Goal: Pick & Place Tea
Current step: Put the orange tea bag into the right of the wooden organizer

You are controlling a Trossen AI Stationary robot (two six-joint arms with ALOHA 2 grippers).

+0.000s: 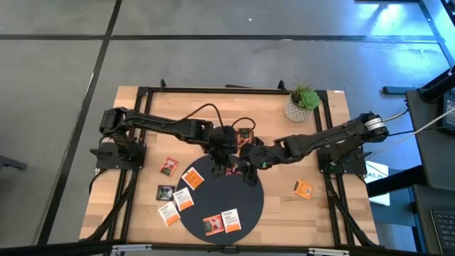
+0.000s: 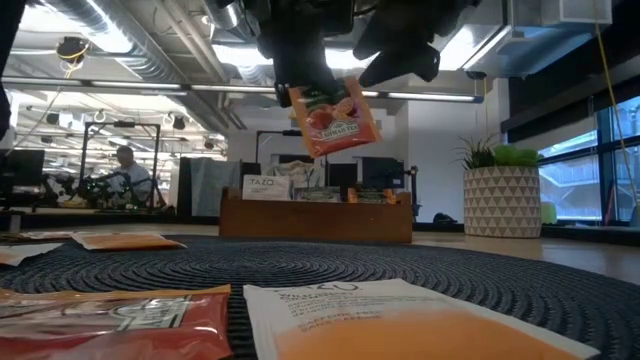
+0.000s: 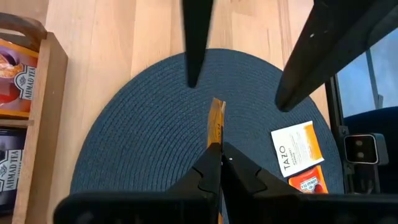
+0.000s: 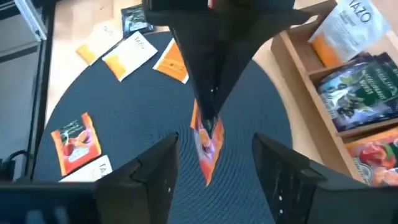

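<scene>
A red-orange tea sachet (image 2: pixel 337 115) hangs over the dark round mat (image 1: pixel 245 206), gripped by my left gripper (image 1: pixel 223 158), which is shut on it. In the left wrist view the sachet (image 3: pixel 215 121) shows edge-on. My right gripper (image 1: pixel 249 171) is open. Its two fingers stand on either side of the hanging sachet (image 4: pixel 207 146) without touching it. Several other sachets lie flat on the mat (image 1: pixel 222 222) and on the wood left of it (image 1: pixel 168 166). One orange sachet (image 1: pixel 303 188) lies to the right. My left gripper pinches the red-orange sachet by its top edge (image 2: pixel 303 97) between the two shut fingers, coming from above and pointing down. The sachet hangs tilted below the fingers, lifted clear of the mat.
A brown wooden tray (image 4: pixel 297 57) with sachets standing in its compartments sits beyond the mat's far edge, partly under the arms. A potted plant (image 1: pixel 302 107) stands at the far right of the table. A black frame borders the table. A person sits in the room behind (image 2: pixel 127 165).
</scene>
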